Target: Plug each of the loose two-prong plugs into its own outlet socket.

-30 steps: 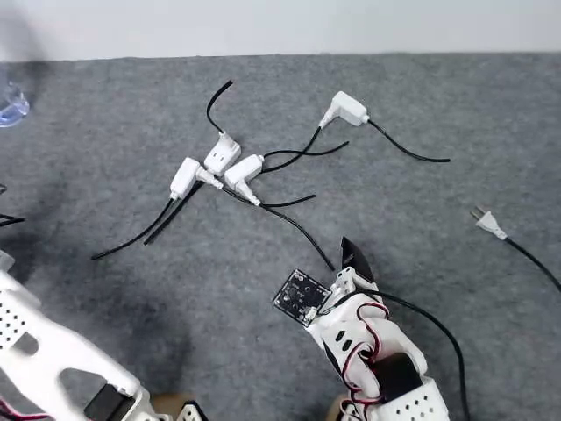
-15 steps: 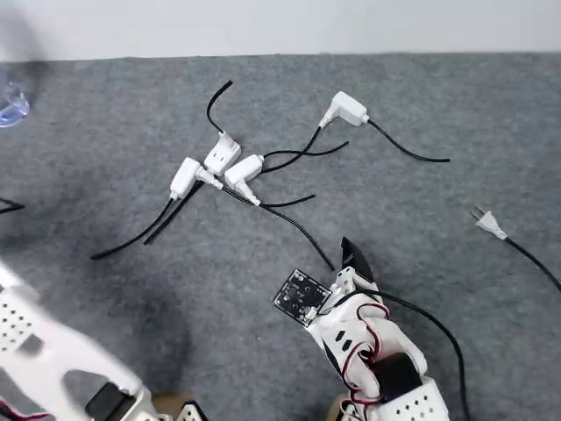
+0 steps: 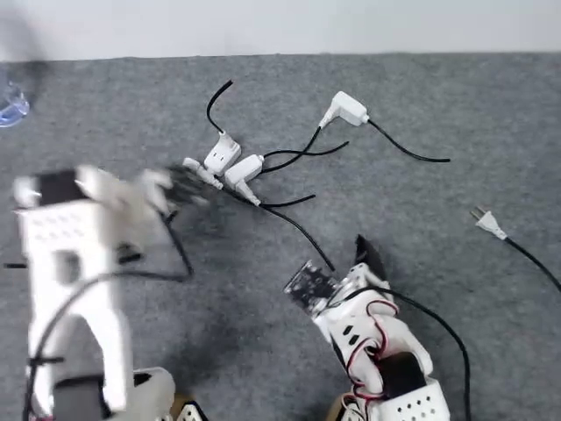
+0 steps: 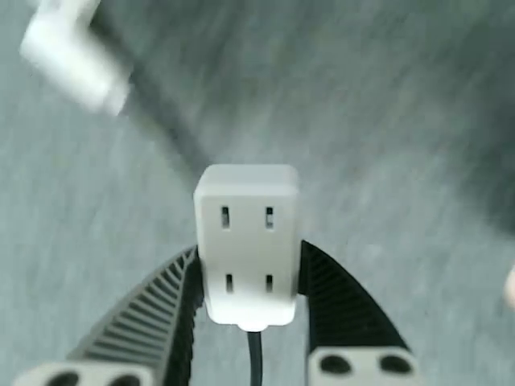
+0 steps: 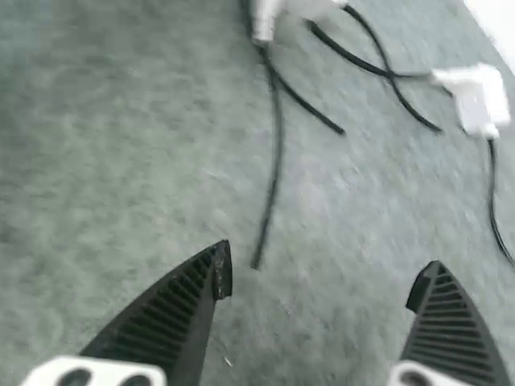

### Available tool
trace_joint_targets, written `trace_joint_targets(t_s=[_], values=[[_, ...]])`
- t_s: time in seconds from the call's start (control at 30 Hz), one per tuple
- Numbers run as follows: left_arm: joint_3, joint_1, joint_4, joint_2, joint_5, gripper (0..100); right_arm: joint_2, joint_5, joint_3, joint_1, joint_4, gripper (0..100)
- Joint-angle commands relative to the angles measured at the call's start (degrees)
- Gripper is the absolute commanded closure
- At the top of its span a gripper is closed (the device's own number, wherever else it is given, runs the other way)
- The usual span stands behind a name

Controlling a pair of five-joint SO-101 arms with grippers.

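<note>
The socket sits between the two fingers of the left claw, with its slots facing the wrist camera and its cable running back under the claw. Both fingers lie against its sides, so I judge it is grasped, but only on the half nearest its cable. Two other sockets lie on the table, farther off, and their cables cross one another. The plug lies well apart from the socket, beyond the right claw, which hangs released, fingers wide, over the surface with one loose cable end below it. The main risk, I think, is the grip: the socket body looks smooth and is held near its end, so it may twist or slip out when a plug pushes against it. A second risk is the tangle: as the lifted socket moves, its cable may drag the other sockets and disturb how they lie. Also the prongs of the plug are small, and a slight tilt in the right claw would make them miss the slots.
</note>
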Motion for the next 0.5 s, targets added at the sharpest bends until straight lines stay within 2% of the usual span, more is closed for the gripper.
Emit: trace_joint_targets(t_s=[0.0,0.27,0.47], values=[[11.7,12.5,-9.0,-5.5,9.4,99,0.7,-4.1,-4.7,3.9,0.2,66.4],[22.9,29.1,-19.3,-5.5,19.9,99,0.7,-5.6,-5.2,9.5,-2.0,66.4],[28.7,37.2,-24.5,-5.5,21.4,99,0.7,-5.6,-5.2,9.5,-1.9,66.4]])
